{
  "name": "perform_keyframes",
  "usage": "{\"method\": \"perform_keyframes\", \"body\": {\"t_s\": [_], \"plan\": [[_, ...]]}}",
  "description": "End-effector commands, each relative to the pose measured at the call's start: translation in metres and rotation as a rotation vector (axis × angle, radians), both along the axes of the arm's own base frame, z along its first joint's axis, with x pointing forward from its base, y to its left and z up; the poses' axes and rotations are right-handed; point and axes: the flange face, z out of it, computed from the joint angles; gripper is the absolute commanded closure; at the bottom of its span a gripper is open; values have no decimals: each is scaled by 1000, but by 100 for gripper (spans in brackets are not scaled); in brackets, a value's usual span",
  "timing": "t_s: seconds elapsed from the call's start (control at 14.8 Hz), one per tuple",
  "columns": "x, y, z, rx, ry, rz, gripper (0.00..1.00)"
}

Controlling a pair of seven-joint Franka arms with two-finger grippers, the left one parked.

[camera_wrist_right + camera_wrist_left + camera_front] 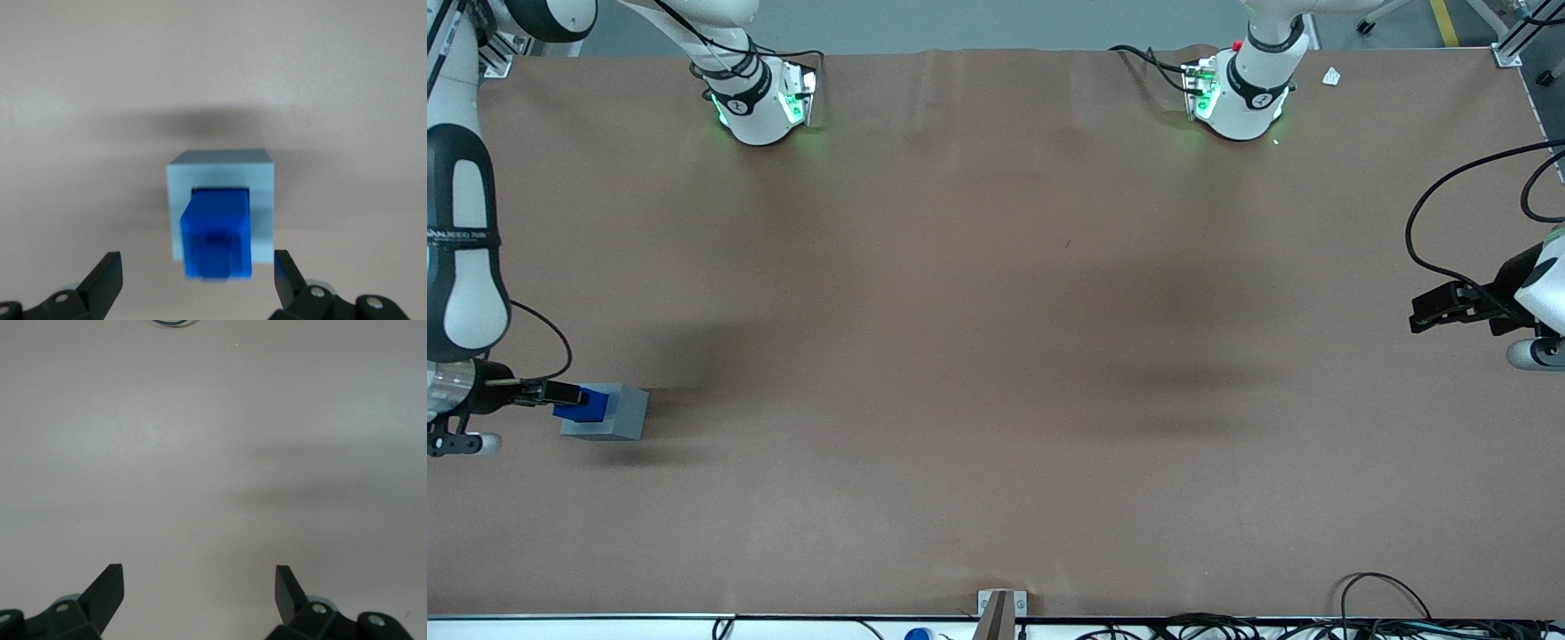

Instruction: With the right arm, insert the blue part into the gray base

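The gray base (621, 414) rests on the brown table toward the working arm's end. The blue part (585, 404) stands in the square recess of its top face and sticks up out of it. In the right wrist view the blue part (217, 241) sits inside the gray base (261, 175), slightly tilted. My right gripper (559, 392) hovers just above them. Its black fingers (105, 275) are spread wide on either side of the blue part without touching it, so the right gripper (197, 257) is open and holds nothing.
Both arm bases (760, 102) stand at the table edge farthest from the front camera. A small metal bracket (1000, 604) and loose cables (1387, 613) sit at the nearest edge. The brown table (996, 356) stretches wide toward the parked arm's end.
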Motion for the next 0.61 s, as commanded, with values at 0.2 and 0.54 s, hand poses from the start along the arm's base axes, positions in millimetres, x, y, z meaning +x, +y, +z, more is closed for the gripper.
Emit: {"method": "perform_keyframes", "body": {"t_s": [0.2,0.54], "plan": [[-39,31,120,21,49,-82,0],[-68,89,208,-88,37,-182,0]]}}
